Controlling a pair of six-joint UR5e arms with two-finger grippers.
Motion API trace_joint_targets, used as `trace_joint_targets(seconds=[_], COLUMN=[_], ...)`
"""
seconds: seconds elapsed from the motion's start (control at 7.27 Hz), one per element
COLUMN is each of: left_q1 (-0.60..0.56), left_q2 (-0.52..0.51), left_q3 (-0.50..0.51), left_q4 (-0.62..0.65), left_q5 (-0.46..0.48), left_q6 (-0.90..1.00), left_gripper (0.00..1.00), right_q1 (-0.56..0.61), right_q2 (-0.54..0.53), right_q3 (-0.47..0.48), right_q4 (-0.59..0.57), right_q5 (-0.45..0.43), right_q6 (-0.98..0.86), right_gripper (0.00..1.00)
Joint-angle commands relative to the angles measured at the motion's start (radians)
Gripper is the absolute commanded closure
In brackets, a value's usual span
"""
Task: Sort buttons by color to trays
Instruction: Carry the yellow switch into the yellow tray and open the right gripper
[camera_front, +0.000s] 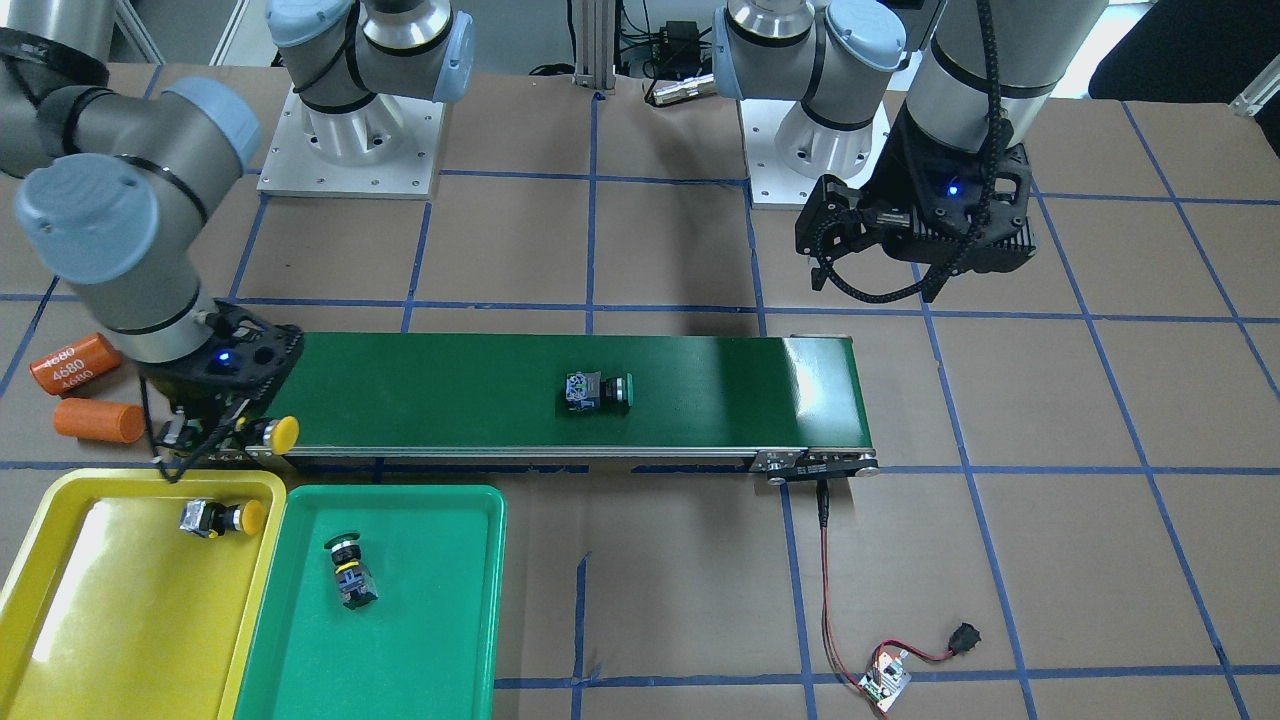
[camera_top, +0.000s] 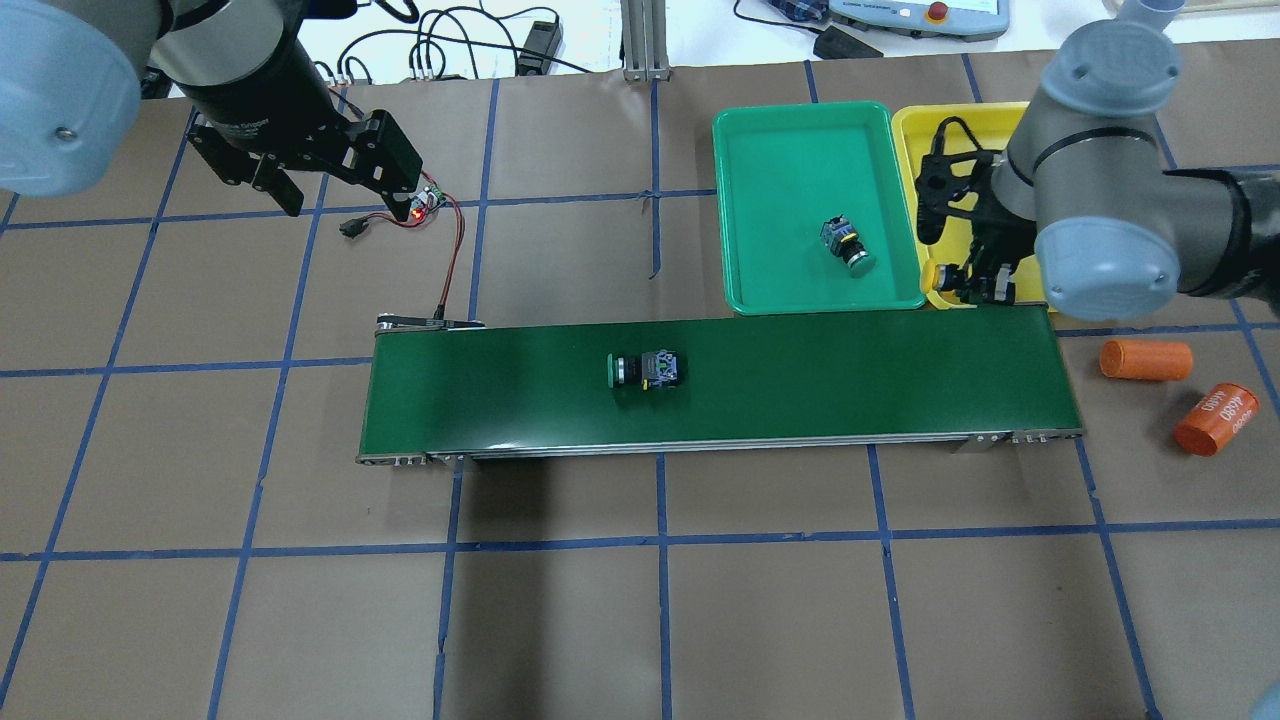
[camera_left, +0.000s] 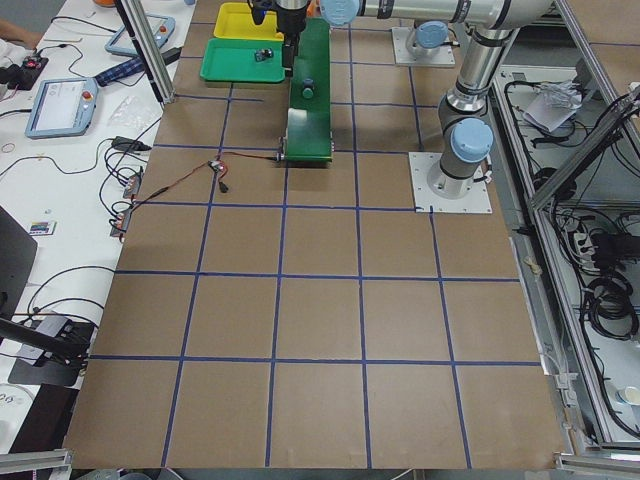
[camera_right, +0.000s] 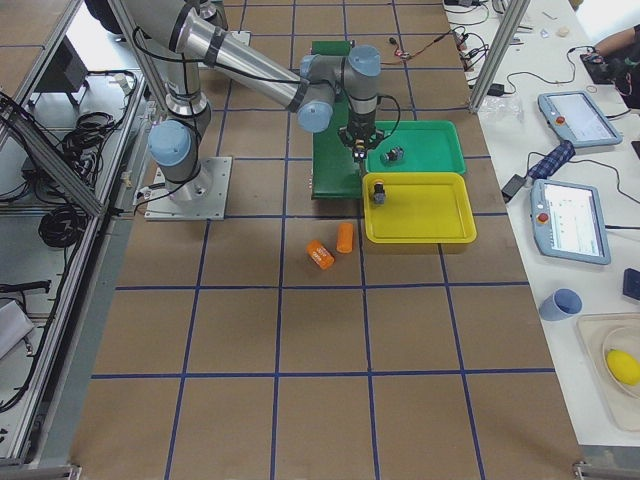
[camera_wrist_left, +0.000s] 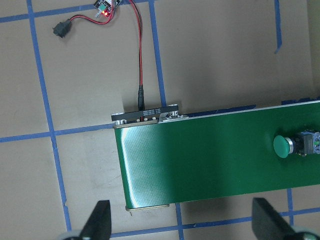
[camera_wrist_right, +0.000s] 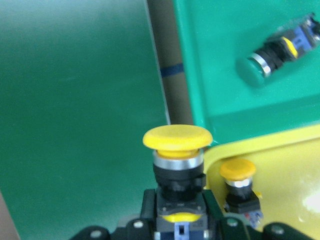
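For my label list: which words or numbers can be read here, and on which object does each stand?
"4680", printed three times, on the orange cylinder beside the conveyor belt.
The other orange cylinder: no text shows.
The tablet screens in the side views: too small to read.

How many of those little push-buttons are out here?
4. Held yellow button: in the right pincer at the conveyor belt's end. Loose yellow button: in the yellow tray. Sorted green button: in the green tray. Unsorted green button: mid-belt.
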Motion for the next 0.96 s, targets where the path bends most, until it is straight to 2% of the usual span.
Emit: trace_joint_targets(seconds=[0.0,0.14,0.28,0.41,0.55,0.83], left_q1=[-0.004,-0.013,-0.016,-0.014,-0.014,-0.013], left_q2=[0.011,0.025,0.024,0.022,0.013,0.004], left_q3=[-0.001,-0.001,0.001,0.007,0.010,0.015], left_q4=[-0.012,-0.044,-0.047,-0.049,-0.049,-0.049], left_q5=[0.009,0.004,0.001,0.000,-0.002,0.000], left_q6=[-0.004,0.009,0.011,0.016,0.019,0.020], left_gripper=[0.00,0.00,0.00,0.00,0.00,0.00], right_q1=[-0.100,-0.132,-0.187,-0.226,-0.226,-0.217], right_q2=[0.131,0.170,0.208,0.236,0.228,0.184], right_q3=[-0.138,-0.141,-0.140,-0.140,-0.140,-0.138], right_q4=[-0.015,-0.041,-0.052,-0.052,-0.050,-0.023], right_q5=[0.024,0.030,0.097,0.122,0.125,0.124], right_q6=[-0.107,-0.206,-0.276,-0.337,-0.352,-0.342], right_gripper=[0.98,0.98,0.89,0.50,0.00,0.00])
